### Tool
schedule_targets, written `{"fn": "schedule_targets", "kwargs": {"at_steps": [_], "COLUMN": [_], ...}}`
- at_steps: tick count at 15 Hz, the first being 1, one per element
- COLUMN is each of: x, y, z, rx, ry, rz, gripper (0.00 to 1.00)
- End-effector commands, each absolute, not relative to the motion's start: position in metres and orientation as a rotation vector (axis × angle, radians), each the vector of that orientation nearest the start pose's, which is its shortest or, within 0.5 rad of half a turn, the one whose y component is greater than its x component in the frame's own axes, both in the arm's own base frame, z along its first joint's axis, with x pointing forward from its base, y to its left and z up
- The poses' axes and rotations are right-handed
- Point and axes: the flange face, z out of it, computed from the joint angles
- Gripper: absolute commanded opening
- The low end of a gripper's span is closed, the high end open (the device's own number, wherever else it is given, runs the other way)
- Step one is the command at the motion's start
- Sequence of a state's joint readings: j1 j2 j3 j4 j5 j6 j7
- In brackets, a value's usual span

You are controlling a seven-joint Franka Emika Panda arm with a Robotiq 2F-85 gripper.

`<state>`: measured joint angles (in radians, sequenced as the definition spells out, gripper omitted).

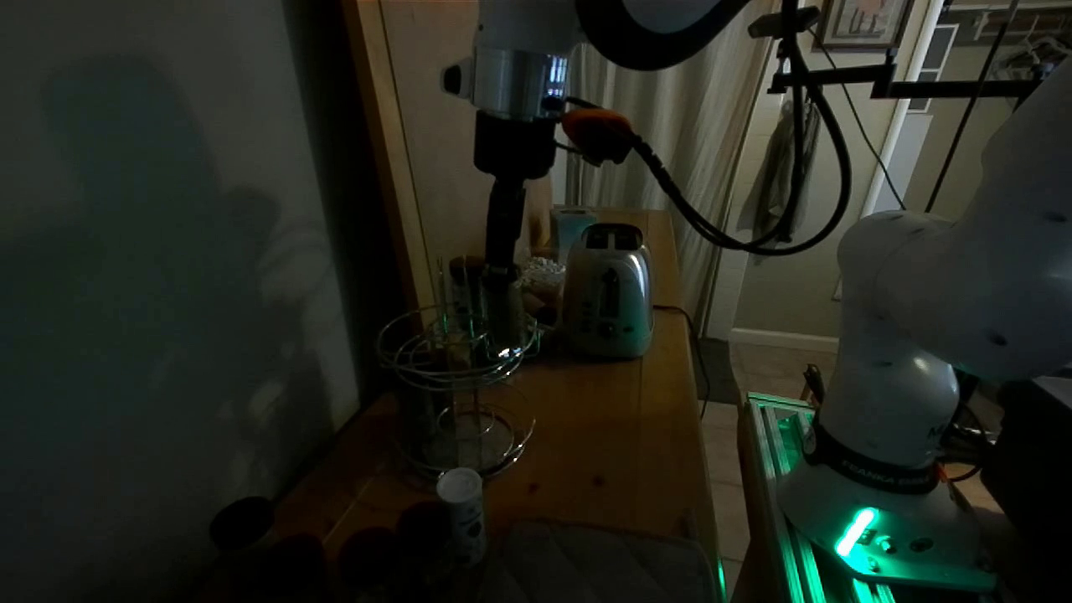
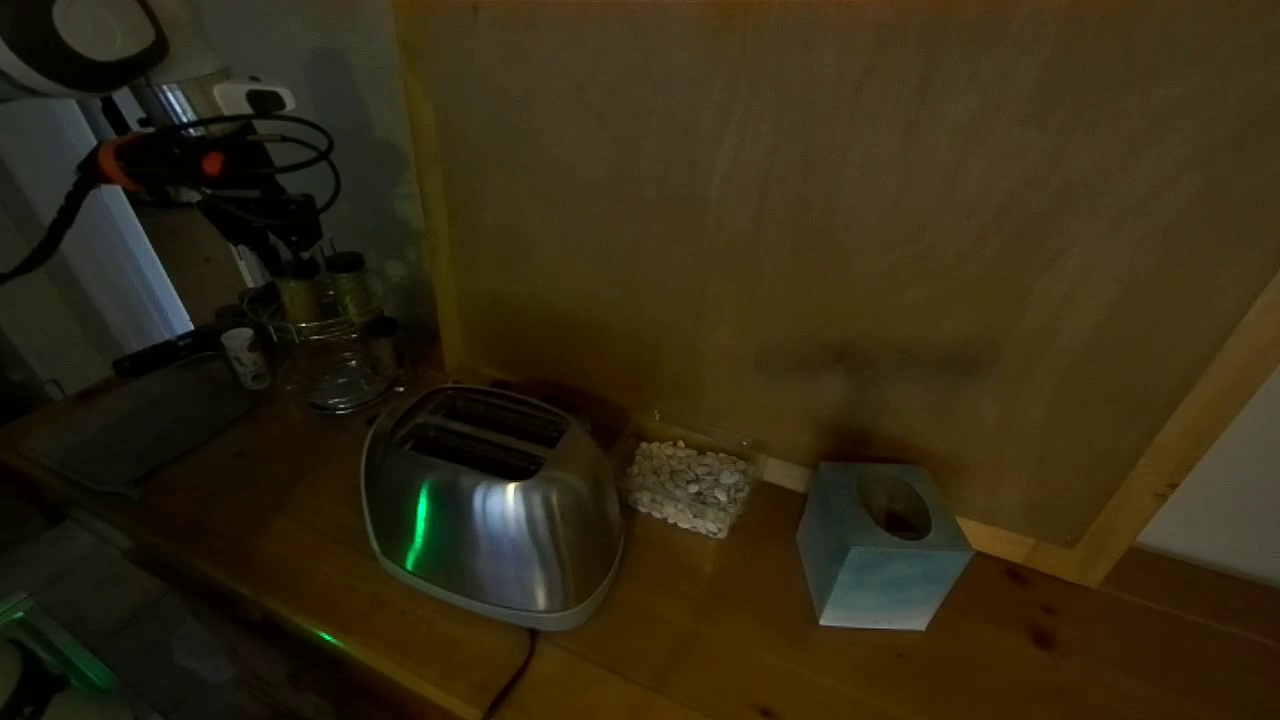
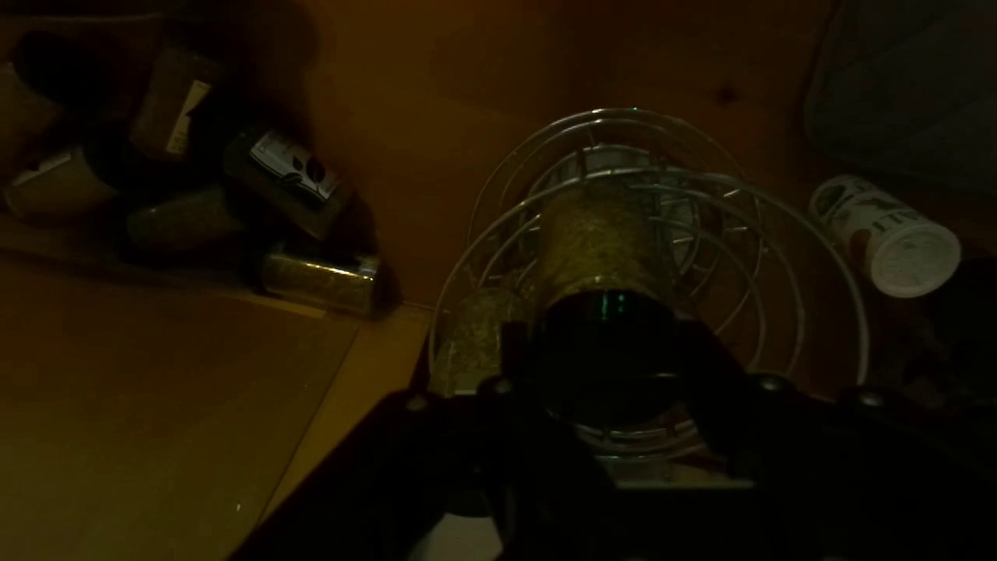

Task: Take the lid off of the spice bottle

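A clear spice bottle [image 3: 596,241] with yellowish contents and a black lid [image 3: 611,319] stands upright in a round wire rack [image 1: 435,386]. It also shows in both exterior views [image 1: 504,314] [image 2: 300,298]. The lid is on the bottle. My gripper [image 3: 604,343] points down from above, with one finger on each side of the lid and seemingly pressed against it. The picture is dark, so the exact finger contact is hard to see. A second bottle [image 3: 479,335] with similar contents stands beside it in the rack, partly hidden by my left finger in the wrist view.
A white shaker [image 1: 461,511] stands in front of the rack. Several spice jars [image 3: 288,171] lie and lean together at the wrist view's upper left. A toaster [image 2: 490,530], a container of pebbles [image 2: 690,485] and a tissue box [image 2: 885,570] stand along the wooden counter. A grey mat [image 1: 595,561] lies nearby.
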<state>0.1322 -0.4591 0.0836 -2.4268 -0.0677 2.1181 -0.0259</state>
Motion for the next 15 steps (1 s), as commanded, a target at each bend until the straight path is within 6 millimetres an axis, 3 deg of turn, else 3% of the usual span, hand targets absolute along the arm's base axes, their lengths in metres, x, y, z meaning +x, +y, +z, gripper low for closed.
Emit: {"fn": "schedule_targets", "kwargs": {"at_steps": [1,3,4,5,6,14,15], "x": [0.42,0.42,0.42,0.421,0.421,0.419,0.419], "y": [0.086,0.085,0.085,0.085,0.086,0.087,0.087], "z": [0.504,0.509,0.511,0.51,0.509,0.493,0.491], "rx": [-3.176,-3.175,-3.176,-3.176,-3.175,-3.173,-3.173], "ry": [-0.432,-0.434,-0.437,-0.437,-0.437,-0.473,-0.476], "rz": [-0.305,-0.324,-0.329,-0.33,-0.325,-0.266,-0.259], "gripper": [0.24,0.24,0.32,0.32,0.24,0.24,0.35]}}
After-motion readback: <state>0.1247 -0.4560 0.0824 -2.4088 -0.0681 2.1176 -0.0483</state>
